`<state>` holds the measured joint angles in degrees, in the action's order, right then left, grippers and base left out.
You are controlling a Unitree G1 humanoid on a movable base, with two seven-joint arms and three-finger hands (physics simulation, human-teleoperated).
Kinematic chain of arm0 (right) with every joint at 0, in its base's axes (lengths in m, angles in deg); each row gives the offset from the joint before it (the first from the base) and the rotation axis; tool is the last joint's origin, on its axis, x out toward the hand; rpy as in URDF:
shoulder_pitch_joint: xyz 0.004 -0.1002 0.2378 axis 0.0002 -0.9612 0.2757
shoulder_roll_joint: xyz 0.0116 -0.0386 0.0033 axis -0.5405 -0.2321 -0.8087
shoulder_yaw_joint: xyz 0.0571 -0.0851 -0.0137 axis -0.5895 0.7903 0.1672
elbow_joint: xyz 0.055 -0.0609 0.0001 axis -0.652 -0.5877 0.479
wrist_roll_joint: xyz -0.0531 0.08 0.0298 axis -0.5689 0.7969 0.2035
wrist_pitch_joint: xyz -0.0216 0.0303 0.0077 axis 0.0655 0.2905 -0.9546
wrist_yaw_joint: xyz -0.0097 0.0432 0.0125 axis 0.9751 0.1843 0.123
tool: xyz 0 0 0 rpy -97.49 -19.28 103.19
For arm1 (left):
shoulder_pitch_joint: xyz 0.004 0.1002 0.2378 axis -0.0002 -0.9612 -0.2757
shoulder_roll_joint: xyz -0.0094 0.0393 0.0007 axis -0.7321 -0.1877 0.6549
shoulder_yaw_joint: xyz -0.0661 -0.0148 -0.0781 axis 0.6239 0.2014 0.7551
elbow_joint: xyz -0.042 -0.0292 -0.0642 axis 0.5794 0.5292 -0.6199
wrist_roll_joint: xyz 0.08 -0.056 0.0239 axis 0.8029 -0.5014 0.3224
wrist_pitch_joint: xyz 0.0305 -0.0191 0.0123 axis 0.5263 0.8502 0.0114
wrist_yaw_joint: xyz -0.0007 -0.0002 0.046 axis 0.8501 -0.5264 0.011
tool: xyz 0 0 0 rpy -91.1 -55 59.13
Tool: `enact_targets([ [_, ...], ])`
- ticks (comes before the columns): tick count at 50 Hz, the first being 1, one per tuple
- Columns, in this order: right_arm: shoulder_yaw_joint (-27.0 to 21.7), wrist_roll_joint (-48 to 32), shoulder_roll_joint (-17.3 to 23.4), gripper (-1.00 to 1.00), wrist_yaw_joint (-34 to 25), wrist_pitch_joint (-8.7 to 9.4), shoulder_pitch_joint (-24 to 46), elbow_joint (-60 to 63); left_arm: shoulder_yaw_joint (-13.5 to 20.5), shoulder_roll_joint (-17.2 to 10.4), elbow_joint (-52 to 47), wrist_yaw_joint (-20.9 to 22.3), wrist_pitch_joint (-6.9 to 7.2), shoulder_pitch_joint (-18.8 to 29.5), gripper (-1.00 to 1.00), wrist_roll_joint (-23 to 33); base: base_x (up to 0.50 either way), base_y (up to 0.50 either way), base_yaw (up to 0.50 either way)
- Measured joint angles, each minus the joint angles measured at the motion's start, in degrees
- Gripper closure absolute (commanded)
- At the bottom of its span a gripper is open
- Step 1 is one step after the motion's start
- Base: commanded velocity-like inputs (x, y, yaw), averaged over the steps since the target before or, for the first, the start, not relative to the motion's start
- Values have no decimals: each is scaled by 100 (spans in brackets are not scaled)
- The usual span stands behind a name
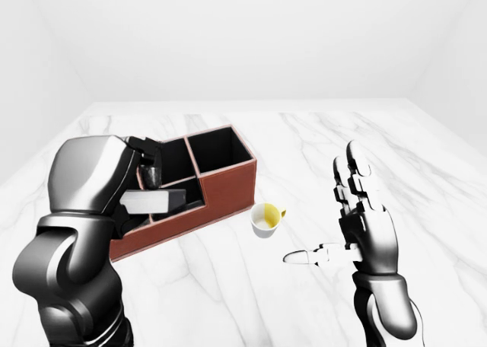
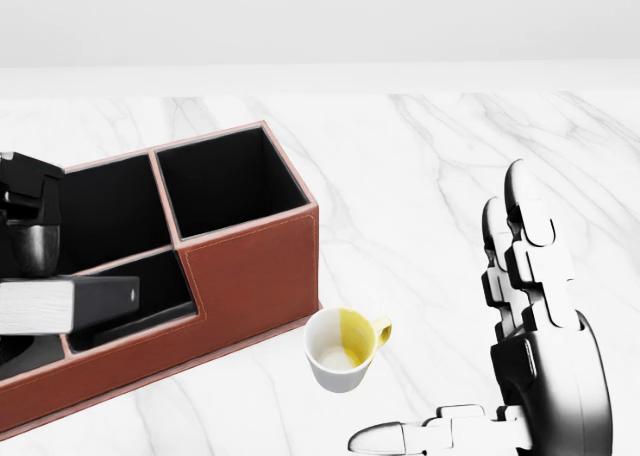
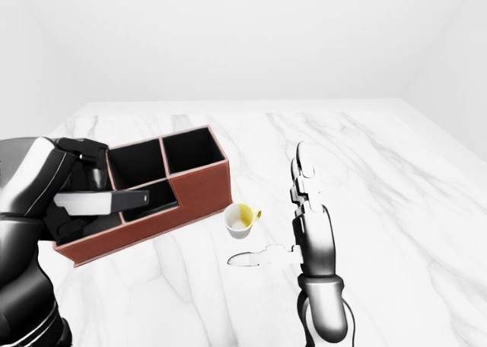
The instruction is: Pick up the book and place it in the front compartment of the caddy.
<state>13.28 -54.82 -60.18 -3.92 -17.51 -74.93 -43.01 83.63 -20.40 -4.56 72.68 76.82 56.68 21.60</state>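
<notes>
Book, cut off at left, pinched by the left hand over the caddy; right hand spread.

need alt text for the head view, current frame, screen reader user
At the view's left edge the robot's left hand holds a grey book flat over a low compartment of a brown caddy on a white marble table. A white and yellow cup stands right of the caddy; the open right hand is raised at lower right.
</notes>
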Motion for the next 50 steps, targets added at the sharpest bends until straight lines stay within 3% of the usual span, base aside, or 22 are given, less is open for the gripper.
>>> enact_targets([
  [9, -10, 3, -1, -100, -4, 0, -1, -19, -167, -228, 510, 31, 0, 770, 97, 264, 0, 0, 0],
  [21, -40, 14, -8, -100, -16, 0, 27, -61, -314, -378, 1321, -305, 0, 1351, 95, 327, 0, 0, 0],
  [50, -72, -5, -15, -100, -12, 0, 12, -25, -538, -444, 2544, -979, 0, 1819, 96, 456, 0, 0, 0],
])
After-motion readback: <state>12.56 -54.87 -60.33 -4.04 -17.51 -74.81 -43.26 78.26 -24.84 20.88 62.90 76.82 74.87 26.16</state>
